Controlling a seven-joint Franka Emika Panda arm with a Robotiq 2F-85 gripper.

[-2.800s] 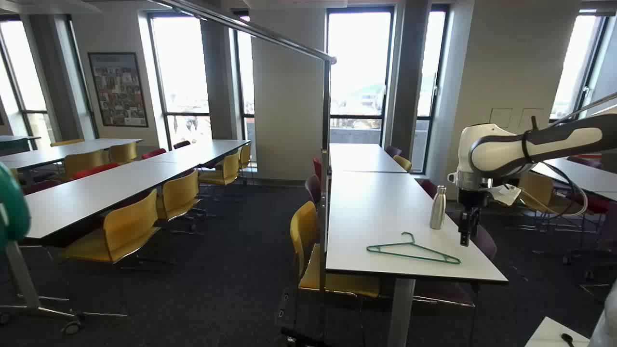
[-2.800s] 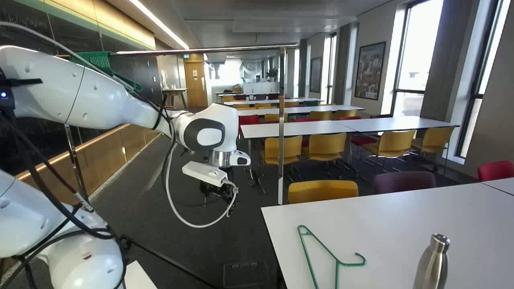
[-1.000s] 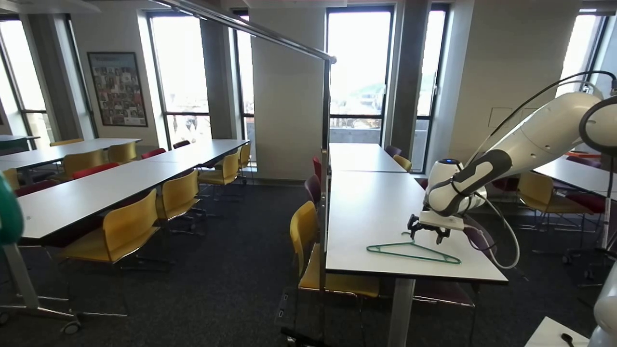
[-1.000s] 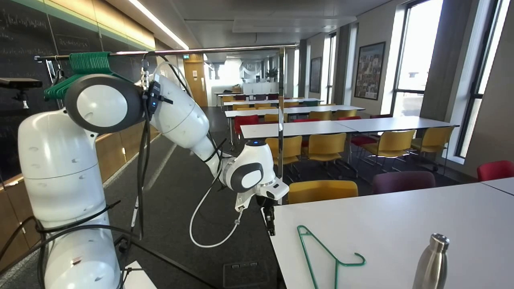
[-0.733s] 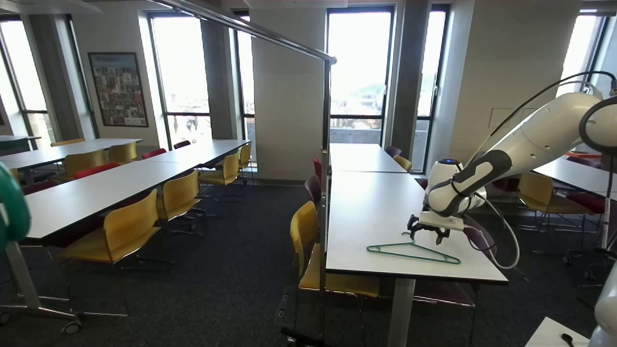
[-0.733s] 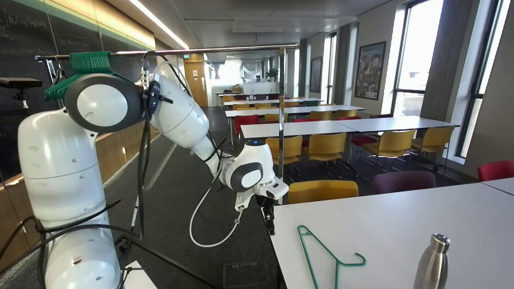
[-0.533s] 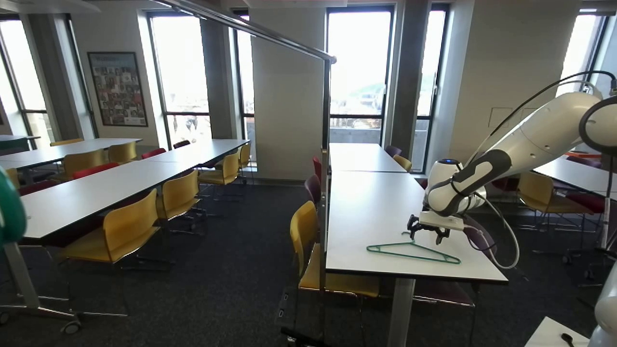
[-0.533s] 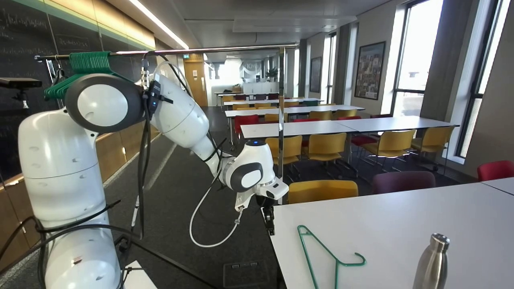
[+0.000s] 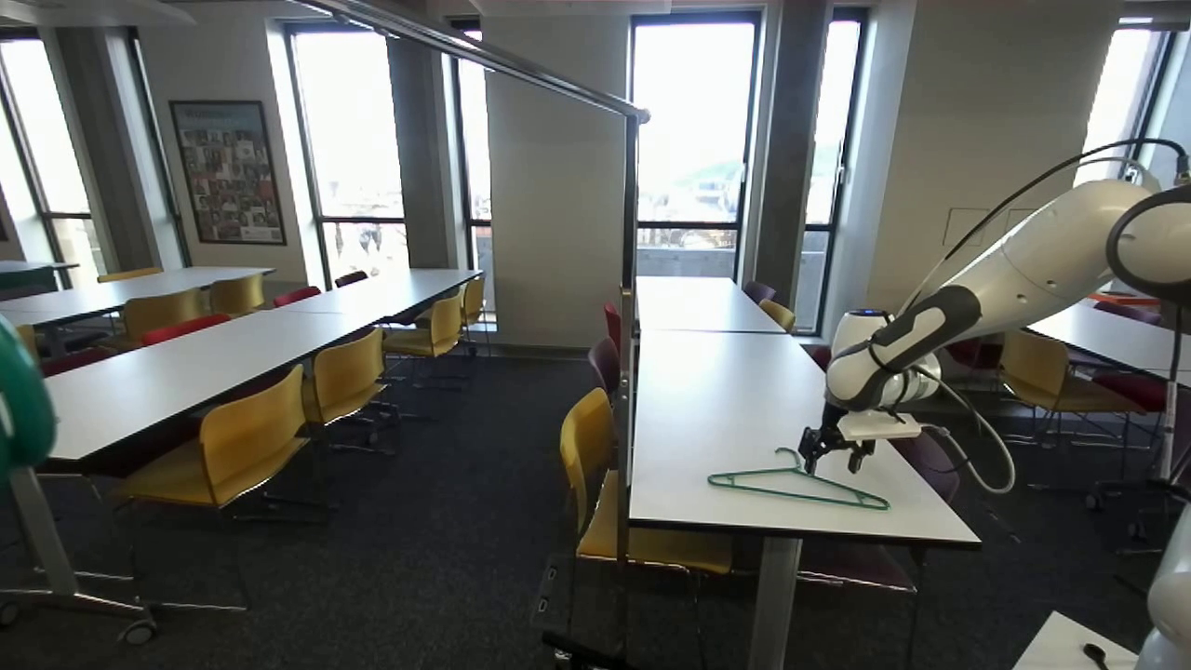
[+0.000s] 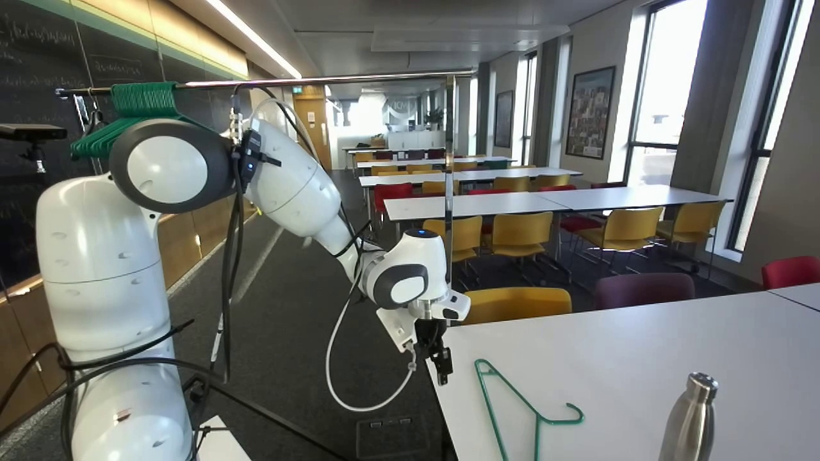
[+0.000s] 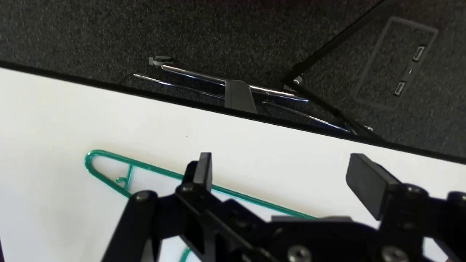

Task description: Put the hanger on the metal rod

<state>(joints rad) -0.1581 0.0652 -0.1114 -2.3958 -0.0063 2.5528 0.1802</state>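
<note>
Hanger (image 11: 251, 199) lies flat on the table (image 9: 707, 391); in an exterior view it sits around four o'clock from our gripper (image 10: 443, 378), apart from it, the hook (image 10: 560, 422) pointing to three. Our fingers (image 11: 365, 183) stand spread, gripping nothing. In the wrist view the hanger's long axis runs about half past nine to half past three, along our spread, so we likely must turn to pinch it crosswise.

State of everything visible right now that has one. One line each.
gripper: open, holding nothing
loose hanger: lying flat on the white table, not hung up
metal rod: raised up high, bearing green hangers near one end
green hangers: bunched together, hanging
metal bottle: upright, looks capped; base not in view
status light: lit blue
ceiling light strip: on
chalkboard: written on
</note>
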